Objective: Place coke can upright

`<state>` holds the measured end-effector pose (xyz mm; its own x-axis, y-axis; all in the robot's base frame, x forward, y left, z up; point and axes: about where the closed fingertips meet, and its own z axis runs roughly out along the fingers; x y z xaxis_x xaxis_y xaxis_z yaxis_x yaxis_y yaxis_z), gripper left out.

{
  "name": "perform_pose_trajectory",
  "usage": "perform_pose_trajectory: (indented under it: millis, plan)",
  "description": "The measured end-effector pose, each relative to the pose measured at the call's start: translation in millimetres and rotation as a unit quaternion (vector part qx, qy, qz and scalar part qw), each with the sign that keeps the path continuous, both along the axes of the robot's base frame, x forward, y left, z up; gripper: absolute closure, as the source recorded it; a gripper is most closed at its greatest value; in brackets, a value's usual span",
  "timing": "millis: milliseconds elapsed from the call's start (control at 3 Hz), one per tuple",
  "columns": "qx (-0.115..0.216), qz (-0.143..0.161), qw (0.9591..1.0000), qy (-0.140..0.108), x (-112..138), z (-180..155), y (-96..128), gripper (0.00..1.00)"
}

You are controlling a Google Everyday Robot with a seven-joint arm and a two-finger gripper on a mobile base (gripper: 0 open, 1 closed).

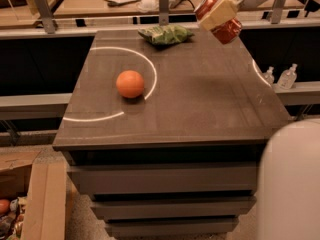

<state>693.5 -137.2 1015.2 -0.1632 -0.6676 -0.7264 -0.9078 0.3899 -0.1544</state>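
Observation:
The red coke can point(226, 31) hangs tilted in the air above the far right part of the dark table point(200, 104). My gripper point(218, 15) is shut on it, with a tan finger point(218, 13) across the can's middle. Red shows on both sides of the finger. The can is well above the tabletop and touches nothing else.
An orange ball point(130, 83) sits on the left half of the table, inside a white arc line. A green snack bag point(165, 34) lies at the far edge. Two small bottles point(281, 76) stand on a ledge to the right. My arm's white body point(290, 184) fills the lower right.

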Motion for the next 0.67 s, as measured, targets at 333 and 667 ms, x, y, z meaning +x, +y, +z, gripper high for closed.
perform_pose_trajectory:
  millis: [333,667]
  plan:
    - [0.114,0.009,0.9934,-0.013,-22,-2,-17,1.0]
    - [0.195,0.039,0.98,-0.013,-50,-18,-14,1.0]
